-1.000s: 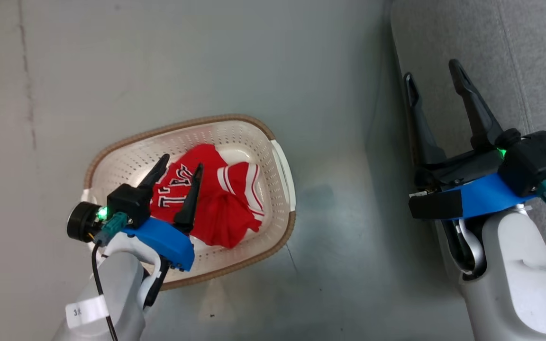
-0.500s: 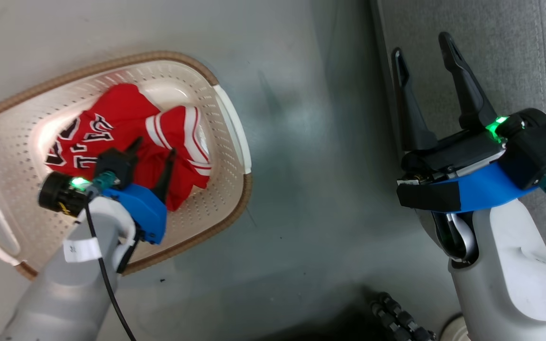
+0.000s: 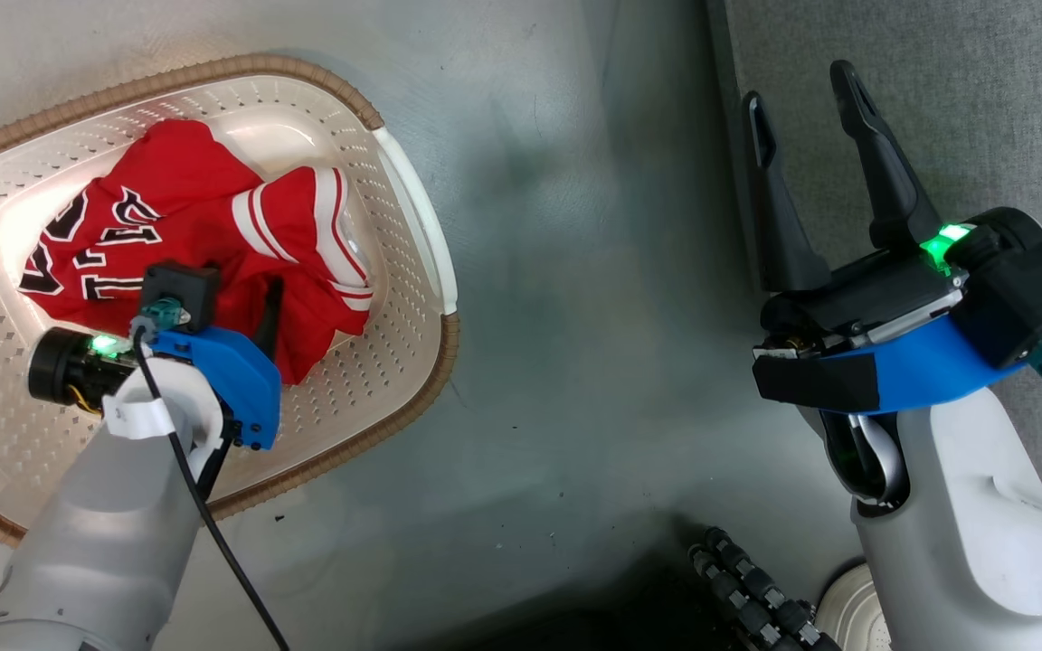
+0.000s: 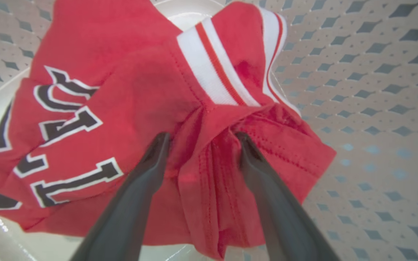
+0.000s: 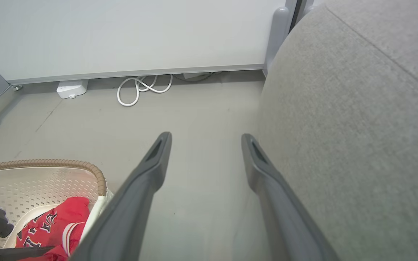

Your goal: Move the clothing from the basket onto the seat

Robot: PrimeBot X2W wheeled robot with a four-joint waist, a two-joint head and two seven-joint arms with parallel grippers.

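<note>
Head view: one basket [image 3: 259, 63] upper left holding one clothing [image 3: 186, 181] heap; left gripper [image 4: 201, 137] wide, tips on fabric; right gripper [image 3: 797, 86] wide, empty, by one seat [image 3: 982, 108], right.

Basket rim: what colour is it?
The rim is brown, clearest in the head view.

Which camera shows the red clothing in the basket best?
The left wrist view: the clothing is close up, lettering, striped trim and folds clear, the open left gripper straddling a fold. The head view shows it smaller, partly behind that gripper; the right wrist view, just a small part.
</note>
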